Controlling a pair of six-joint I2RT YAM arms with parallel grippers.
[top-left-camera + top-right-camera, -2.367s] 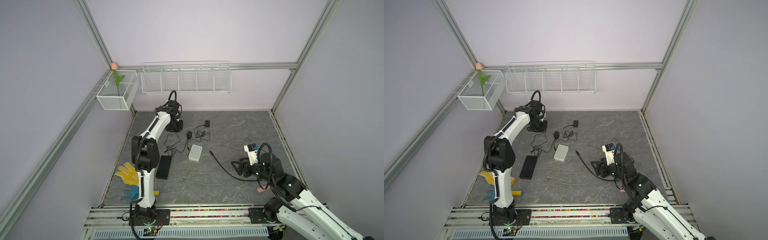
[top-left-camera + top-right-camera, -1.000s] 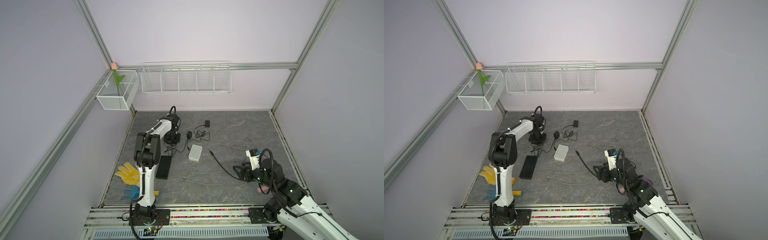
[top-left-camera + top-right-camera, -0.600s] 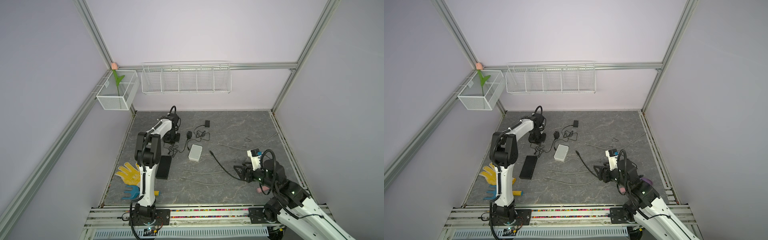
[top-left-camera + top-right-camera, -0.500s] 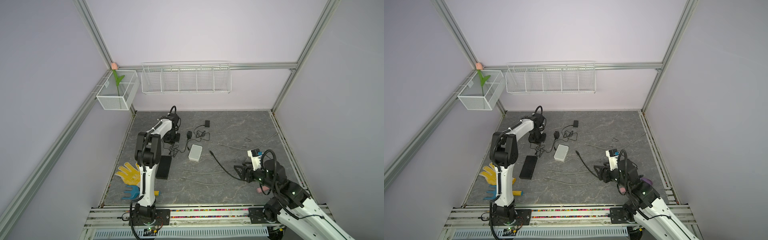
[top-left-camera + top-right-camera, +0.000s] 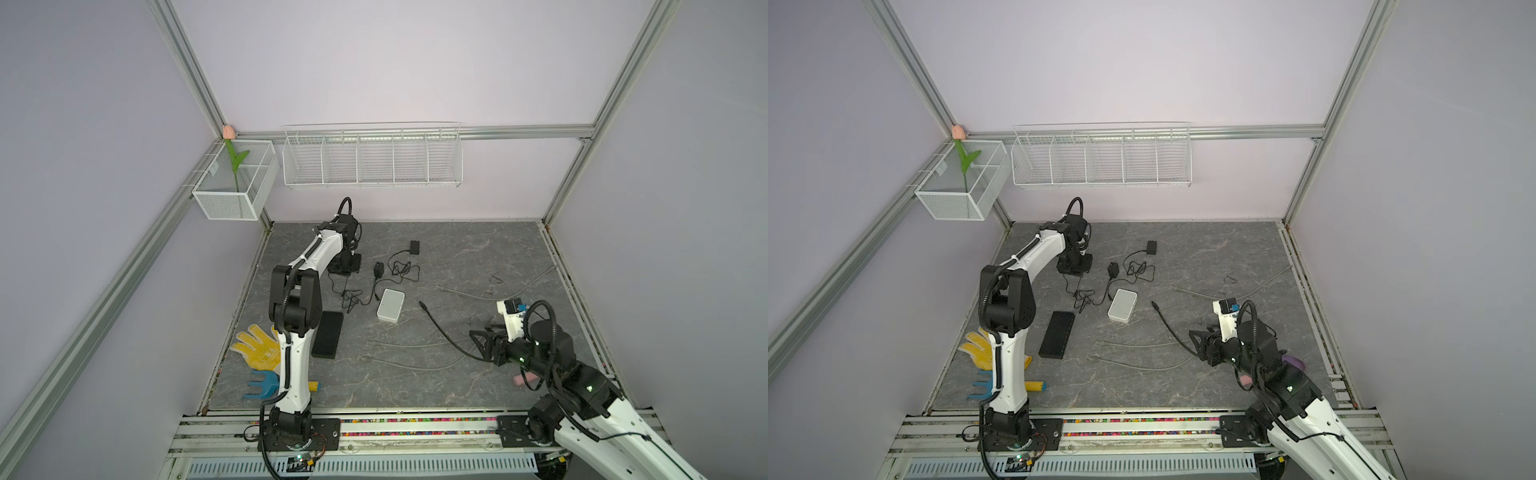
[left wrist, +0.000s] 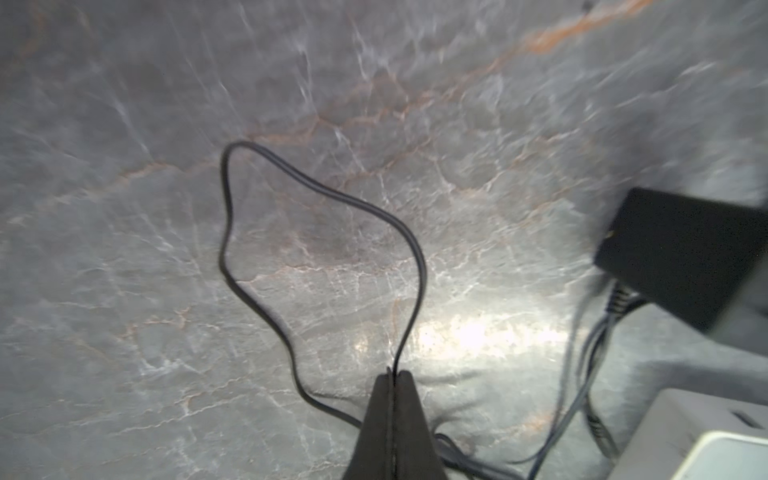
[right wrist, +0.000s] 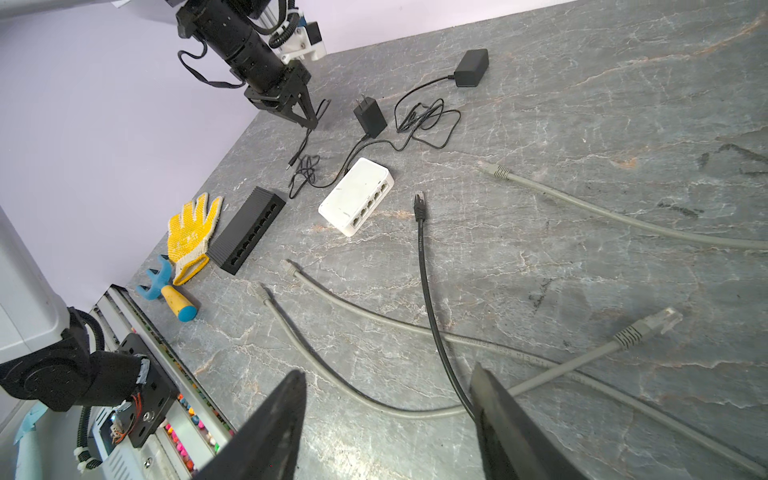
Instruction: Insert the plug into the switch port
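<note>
The worktop (image 7: pixel 582 124) looks like grey veined stone with a soft sheen. The white switch (image 7: pixel 353 195) is smooth, glossy plastic; the black switch (image 7: pixel 249 226) matt plastic. The thin black cable (image 6: pixel 422 270) has a matt sheath. The yellow glove (image 7: pixel 189 232) is knitted cloth.

Both top views are bright and evenly lit from above, with only faint, soft-edged shadows on the counter (image 5: pixel 457 257) around the white switch (image 5: pixel 390 305). Perspective slants the frame posts (image 5: pixel 614 91) near the picture edges. The left wrist view is smeared in parts. A white glare patch sits on the counter near the switch, the black adapter (image 6: pixel 681 253) beside the switch is blurred, the thin black cord (image 6: pixel 324 195) reads clearer, and the left fingers (image 6: pixel 409 415) are a dark silhouette. The right wrist view is sharp around the switch, but the right fingers (image 7: pixel 266 432) are dark and soft.
</note>
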